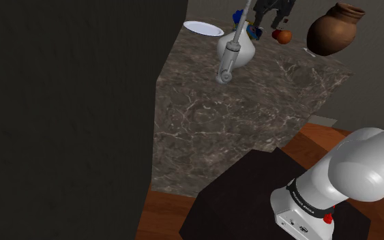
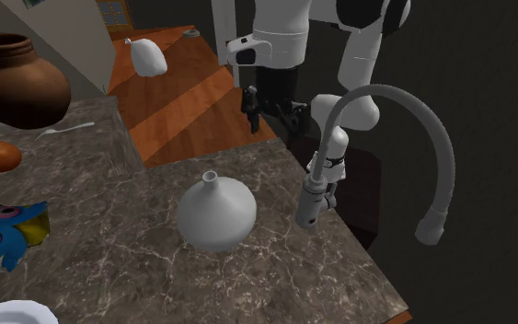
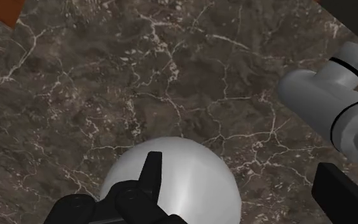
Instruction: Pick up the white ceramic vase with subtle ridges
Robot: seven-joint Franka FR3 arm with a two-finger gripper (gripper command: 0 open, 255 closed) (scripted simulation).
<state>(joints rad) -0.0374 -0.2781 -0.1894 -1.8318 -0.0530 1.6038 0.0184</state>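
Dim overall, flat even light; soft highlight on vase (image 3: pixel 196 178); shoulder view's left v. dark.

White arm (image 1: pixel 361 163), black hand (image 2: pixel 272 116)

The pale grey-white bulbous vase (image 2: pixel 215 216) stood upright on the dark, white-veined marble countertop (image 2: pixel 109 248). Its round, smooth-looking body narrowed at the top to a short, slim neck with a small open mouth. It rested with its base on the stone, near the counter's edge, close beside the grey faucet (image 2: pixel 319 189) but apart from it.
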